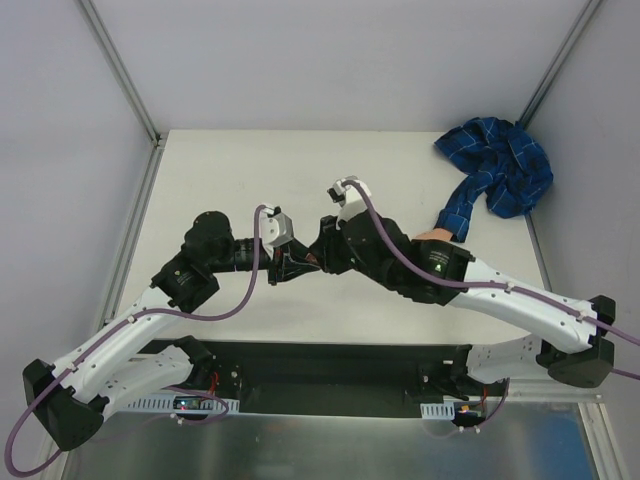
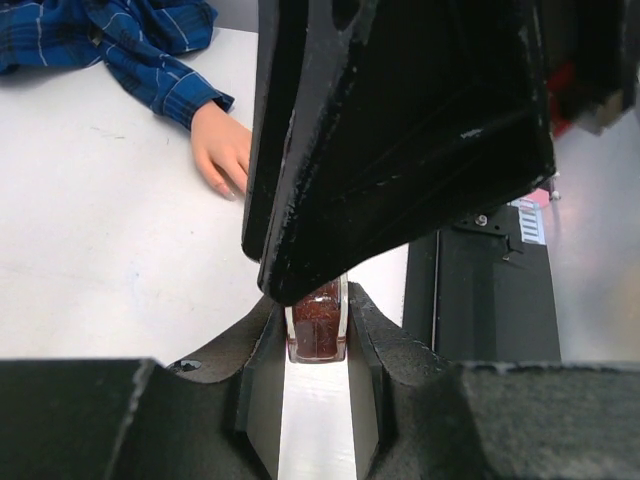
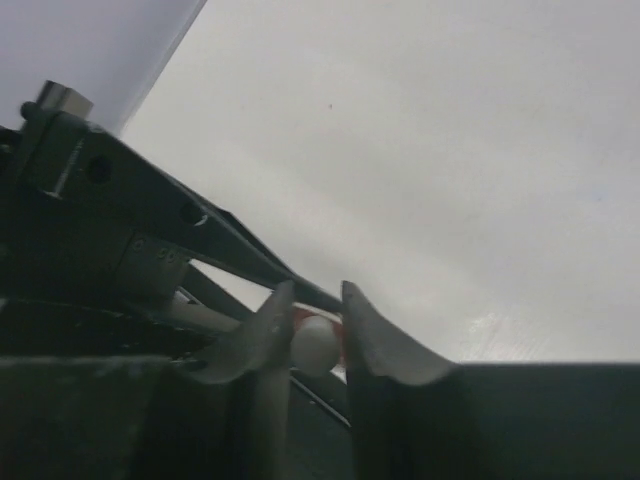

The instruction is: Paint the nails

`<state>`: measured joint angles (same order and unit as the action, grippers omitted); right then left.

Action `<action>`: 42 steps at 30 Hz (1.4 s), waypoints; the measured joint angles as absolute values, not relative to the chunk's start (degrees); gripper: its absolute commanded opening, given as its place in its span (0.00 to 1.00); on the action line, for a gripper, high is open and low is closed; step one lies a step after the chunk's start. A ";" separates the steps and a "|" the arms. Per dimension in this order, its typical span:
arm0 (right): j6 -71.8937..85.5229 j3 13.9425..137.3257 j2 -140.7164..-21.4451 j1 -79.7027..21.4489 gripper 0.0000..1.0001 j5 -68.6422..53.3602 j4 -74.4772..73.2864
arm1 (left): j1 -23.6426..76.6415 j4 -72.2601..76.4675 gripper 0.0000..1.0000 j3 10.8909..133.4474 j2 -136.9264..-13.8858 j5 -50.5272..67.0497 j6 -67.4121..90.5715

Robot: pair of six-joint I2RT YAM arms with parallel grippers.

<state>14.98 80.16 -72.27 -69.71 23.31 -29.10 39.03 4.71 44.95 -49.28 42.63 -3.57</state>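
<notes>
Two arms meet over the table [image 1: 220, 180]: the left gripper [image 2: 317, 300] clamps a tiny reddish bottle [image 2: 318, 328], and the right gripper [image 3: 316, 290] seems to pinch its white cap [image 3: 315, 345]. The nails [image 2: 234, 186] lie apart, on the fake hand [image 2: 220, 145] at the plaid sleeve's [image 1: 495, 165] end.

Each arm is built of long white link shells [image 1: 110, 345] joined by bulky black joint housings [image 1: 205, 240], ending in a black base block [image 1: 60, 410]. A purple cable [image 1: 262, 235] runs along each arm to a small pale grey camera box [image 1: 278, 228] just behind the left gripper [image 1: 297, 264]. A matching box [image 1: 348, 190] sits behind the right gripper [image 1: 318, 256]. Farther back from the right gripper, a green light [image 1: 437, 266] glows on a black housing. Close up, the left gripper's matt black fingers [image 2: 255, 370] have smooth inner faces. The black plate [image 2: 400, 130] just ahead of them has chipped, scuffed edges and a small silver screw [image 2: 482, 219] beside it. The right gripper's dark grey fingers [image 3: 380, 340] curve to thin tips.
</notes>
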 measured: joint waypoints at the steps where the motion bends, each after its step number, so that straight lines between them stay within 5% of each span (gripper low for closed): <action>1: 15.22 80.27 -72.75 -70.26 0.01 23.92 -29.15 | 39.00 4.43 0.00 44.95 -49.28 42.37 -3.66; 7: 8.03 77.36 -70.78 -70.24 0.00 20.08 -26.24 | 38.87 4.16 0.00 44.93 -50.04 45.74 -3.33; 13: -5.65 66.89 -61.21 -59.88 0.00 -13.96 -19.29 | 39.07 10.20 0.00 45.08 -55.37 60.77 3.57; 17: -9.54 68.36 -62.57 -58.04 0.00 -23.38 -19.66 | 38.89 11.40 0.00 45.08 -55.35 64.40 6.44; 18: -9.93 68.49 -62.65 -57.98 0.03 -24.16 -19.88 | 38.89 11.46 0.00 45.08 -55.35 64.95 6.81; 19: -10.11 68.53 -62.70 -57.95 0.23 -24.56 -19.94 | 38.89 11.51 0.00 45.08 -55.35 65.34 7.03; 22: -9.19 68.58 -62.67 -57.98 0.55 -23.59 -20.01 | 38.89 11.33 0.00 45.08 -55.35 65.06 6.83; 30: -1.30 70.35 -62.19 -58.00 0.79 -6.46 -22.09 | 39.03 9.87 0.00 45.08 -53.12 56.55 5.17; 37: 4.16 78.72 -63.92 -60.80 0.80 6.61 -26.52 | 39.03 9.17 0.00 44.75 -48.53 45.71 2.76; 42: 7.20 80.44 -66.59 -64.29 0.65 14.09 -27.73 | 39.05 8.43 0.00 43.53 -47.09 40.10 0.54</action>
<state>7.20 80.44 -66.59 -64.29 14.09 -27.73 39.05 8.43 43.53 -47.09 40.10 0.54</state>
